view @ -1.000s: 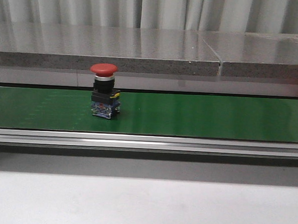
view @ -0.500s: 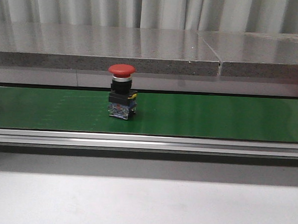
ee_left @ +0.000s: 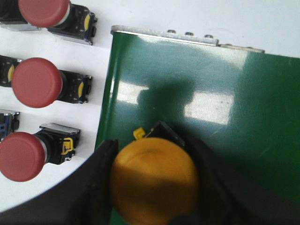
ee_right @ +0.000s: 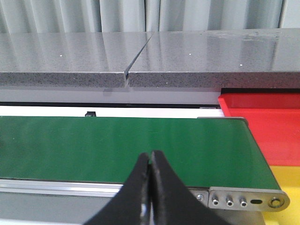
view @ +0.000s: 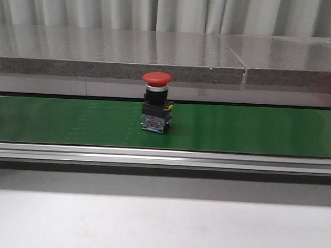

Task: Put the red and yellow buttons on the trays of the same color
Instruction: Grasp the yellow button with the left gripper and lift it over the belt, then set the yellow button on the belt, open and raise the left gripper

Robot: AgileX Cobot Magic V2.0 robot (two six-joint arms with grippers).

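A red button (view: 156, 103) stands upright on the green conveyor belt (view: 254, 130), red cap on top, black and blue body under it, roughly mid-belt in the front view, where neither arm shows.

The left jaws (ee_left: 152, 187) are clamped on a yellow button (ee_left: 154, 183): its yellow cap fills the space between the 2 dark fingers (ee_left: 101, 185), above one end of the belt (ee_left: 225, 122). Beside those jaws, off the belt's edge on the white worktop (ee_left: 101, 70), 3 red buttons (ee_left: 37, 84) stand upright in a column.

The right jaws (ee_right: 150, 187) are closed with nothing between them, the 2 black fingertips touching, over the near rail of the belt. Beyond them to one side, past the belt's end, sits a red tray (ee_right: 269, 126), with a yellow tray (ee_right: 286, 180) next to it.
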